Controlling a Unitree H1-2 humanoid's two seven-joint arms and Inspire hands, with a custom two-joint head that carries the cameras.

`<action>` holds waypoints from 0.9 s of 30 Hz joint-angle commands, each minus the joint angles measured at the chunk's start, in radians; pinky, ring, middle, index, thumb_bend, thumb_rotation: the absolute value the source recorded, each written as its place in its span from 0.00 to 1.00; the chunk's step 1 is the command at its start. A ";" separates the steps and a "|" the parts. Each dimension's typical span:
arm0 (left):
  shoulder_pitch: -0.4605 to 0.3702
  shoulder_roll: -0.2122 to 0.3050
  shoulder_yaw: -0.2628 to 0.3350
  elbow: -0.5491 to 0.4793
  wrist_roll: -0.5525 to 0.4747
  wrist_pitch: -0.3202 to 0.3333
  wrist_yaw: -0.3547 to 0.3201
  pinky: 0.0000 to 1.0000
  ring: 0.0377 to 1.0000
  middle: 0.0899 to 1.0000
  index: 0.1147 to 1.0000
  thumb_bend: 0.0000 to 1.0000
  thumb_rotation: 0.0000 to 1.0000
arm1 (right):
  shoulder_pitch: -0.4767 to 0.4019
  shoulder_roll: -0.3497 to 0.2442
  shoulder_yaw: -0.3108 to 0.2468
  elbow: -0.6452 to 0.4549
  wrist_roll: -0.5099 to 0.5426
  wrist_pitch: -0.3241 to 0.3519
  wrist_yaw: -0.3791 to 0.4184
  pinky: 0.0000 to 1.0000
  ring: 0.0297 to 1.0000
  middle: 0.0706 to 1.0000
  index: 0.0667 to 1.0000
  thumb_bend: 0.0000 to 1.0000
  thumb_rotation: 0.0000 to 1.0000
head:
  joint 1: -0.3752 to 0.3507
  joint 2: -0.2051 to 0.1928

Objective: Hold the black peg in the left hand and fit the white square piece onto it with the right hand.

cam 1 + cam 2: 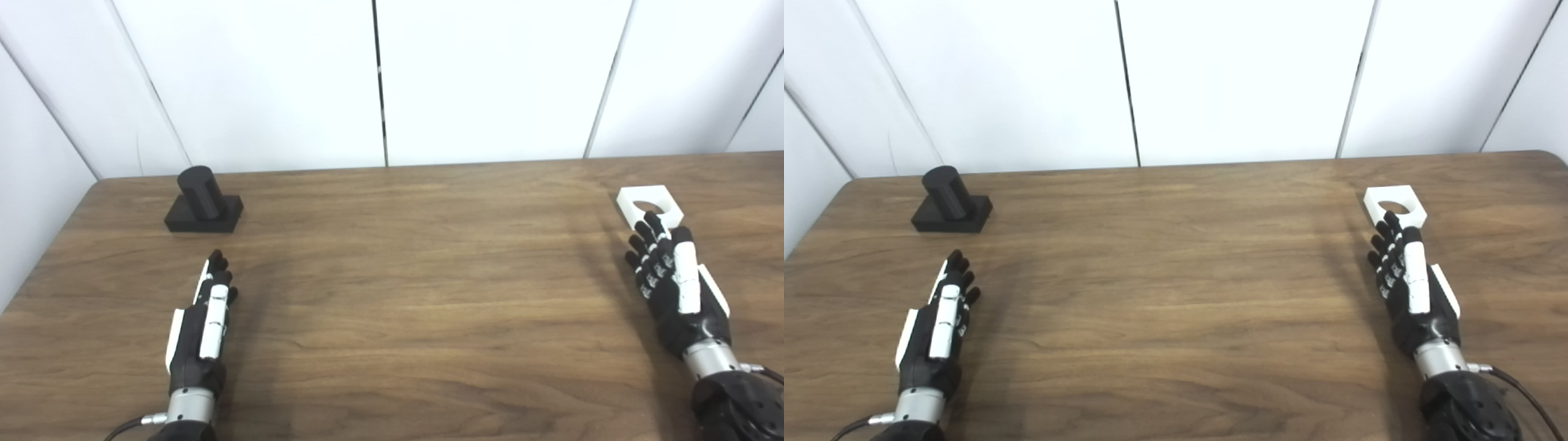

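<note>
**Both robot hands empty, peg and square piece lying on the table**

A black peg (202,199), a short upright cylinder on a flat square base, stands at the far left of a wooden table (398,294). Nothing touches it. At the far right lies the white square piece (649,207), flat on the wood, with a round hole through its middle.

The left hand (205,318) is nearer the camera than the peg and apart from it, fingers straight and loosely together, holding nothing. The right hand (674,282) is likewise released and empty, fingers extended; its fingertips (650,222) overlap the near edge of the white piece, though contact cannot be told. White wall panels (490,79) stand behind the table.
</note>
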 commanded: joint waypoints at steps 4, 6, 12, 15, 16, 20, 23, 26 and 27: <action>-0.025 0.006 0.000 -0.026 0.006 -0.006 0.007 1.00 1.00 1.00 1.00 0.55 0.86 | -0.024 -0.004 0.006 0.000 0.003 -0.022 0.005 1.00 1.00 1.00 1.00 0.54 1.00 | -0.001 0.000; -0.025 0.003 0.000 -0.032 0.005 -0.002 0.009 1.00 1.00 1.00 1.00 0.54 0.86 | -0.022 -0.003 0.004 -0.006 0.008 -0.016 0.004 1.00 1.00 1.00 1.00 0.55 1.00 | -0.001 0.003; -0.023 0.006 0.000 -0.039 0.007 0.005 0.008 1.00 1.00 1.00 1.00 0.54 0.85 | -0.023 -0.003 0.005 -0.003 0.012 -0.016 0.008 1.00 1.00 1.00 1.00 0.55 1.00 | 0.008 0.005; -0.022 0.008 0.004 -0.060 0.001 0.018 0.007 1.00 1.00 1.00 1.00 0.56 0.84 | -0.024 -0.004 0.006 0.006 0.010 -0.023 0.010 1.00 1.00 1.00 1.00 0.55 1.00 | 0.018 0.005; -0.021 0.009 0.006 -0.067 -0.002 0.023 0.006 1.00 1.00 1.00 1.00 0.56 0.84 | -0.025 -0.005 0.007 0.009 0.008 -0.025 0.011 1.00 1.00 1.00 1.00 0.55 1.00 | 0.018 0.005; -0.029 0.018 0.015 -0.103 -0.012 0.051 0.002 1.00 1.00 1.00 1.00 0.57 0.81 | -0.027 -0.007 0.008 0.018 0.013 -0.032 0.015 1.00 1.00 1.00 1.00 0.55 1.00 | 0.029 0.004; -0.041 0.023 0.023 -0.127 -0.016 0.075 0.002 1.00 1.00 1.00 1.00 0.57 0.82 | -0.030 -0.013 0.013 0.025 0.013 -0.037 0.021 1.00 1.00 1.00 1.00 0.55 1.00 | 0.035 0.005; -0.060 0.025 0.043 -0.140 -0.025 0.084 0.014 1.00 1.00 1.00 1.00 0.60 0.79 | -0.032 -0.019 0.018 0.033 0.016 -0.035 0.027 1.00 1.00 1.00 1.00 0.56 1.00 | 0.043 0.005; -0.069 0.027 0.053 -0.139 -0.033 0.084 0.015 1.00 1.00 1.00 1.00 0.60 0.78 | -0.032 -0.021 0.019 0.037 0.016 -0.039 0.030 1.00 1.00 1.00 1.00 0.57 1.00 | 0.046 0.005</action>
